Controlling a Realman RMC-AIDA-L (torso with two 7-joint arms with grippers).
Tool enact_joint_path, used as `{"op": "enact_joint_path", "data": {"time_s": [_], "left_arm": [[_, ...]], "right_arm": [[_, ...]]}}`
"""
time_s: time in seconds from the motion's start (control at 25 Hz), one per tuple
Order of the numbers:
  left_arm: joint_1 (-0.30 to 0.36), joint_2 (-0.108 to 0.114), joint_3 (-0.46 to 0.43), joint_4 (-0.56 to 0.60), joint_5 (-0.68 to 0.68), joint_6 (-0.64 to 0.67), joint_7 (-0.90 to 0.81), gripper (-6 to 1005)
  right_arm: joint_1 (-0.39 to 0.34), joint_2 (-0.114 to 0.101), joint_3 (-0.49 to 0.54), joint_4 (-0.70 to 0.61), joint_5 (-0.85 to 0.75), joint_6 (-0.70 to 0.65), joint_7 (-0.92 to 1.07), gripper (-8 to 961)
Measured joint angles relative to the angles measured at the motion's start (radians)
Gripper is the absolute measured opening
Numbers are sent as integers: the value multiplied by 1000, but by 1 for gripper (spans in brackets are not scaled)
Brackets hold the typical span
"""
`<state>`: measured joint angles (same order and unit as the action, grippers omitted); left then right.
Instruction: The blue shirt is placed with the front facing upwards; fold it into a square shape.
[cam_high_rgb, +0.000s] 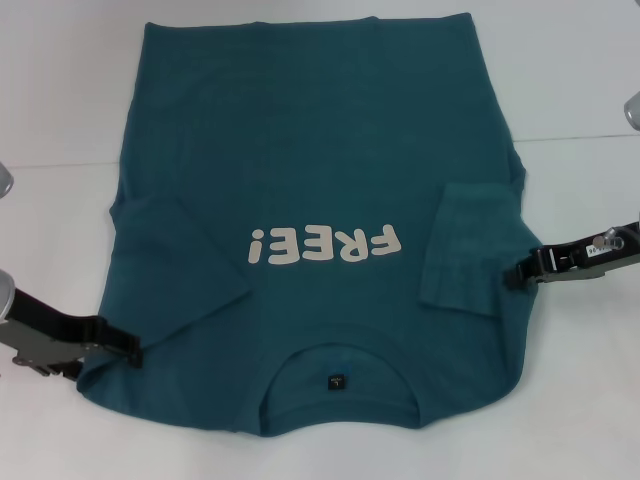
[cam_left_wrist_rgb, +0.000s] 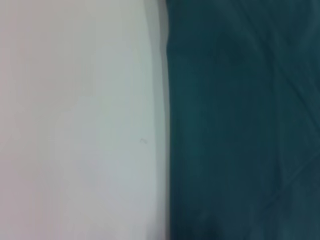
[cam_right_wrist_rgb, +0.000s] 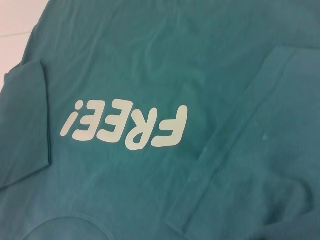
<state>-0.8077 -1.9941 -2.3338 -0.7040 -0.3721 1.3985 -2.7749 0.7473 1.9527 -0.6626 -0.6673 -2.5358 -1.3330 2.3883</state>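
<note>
Collar-nearest, the blue shirt (cam_high_rgb: 310, 210) lies front-up on the white worktop (cam_high_rgb: 60, 100), right sleeve (cam_high_rgb: 470, 245) folded inward beside the lettering (cam_high_rgb: 325, 243). Left gripper (cam_high_rgb: 122, 343) and right gripper (cam_high_rgb: 520, 270) meet opposite shirt edges, presumably for folding; the left jaws are open, the right shut.

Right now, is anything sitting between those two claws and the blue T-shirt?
Nothing visible. The left gripper is at the blue shirt's edge near the collar corner, and the right gripper is at the opposite edge beside the folded-in sleeve.
</note>
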Motion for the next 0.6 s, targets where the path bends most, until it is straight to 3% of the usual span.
{"op": "enact_joint_path", "data": {"time_s": [0.6], "left_arm": [[-10,-1,1,14,18,-8,-1,865]], "right_arm": [[-3,0,-7,-2,12,0,-2,37]]}}
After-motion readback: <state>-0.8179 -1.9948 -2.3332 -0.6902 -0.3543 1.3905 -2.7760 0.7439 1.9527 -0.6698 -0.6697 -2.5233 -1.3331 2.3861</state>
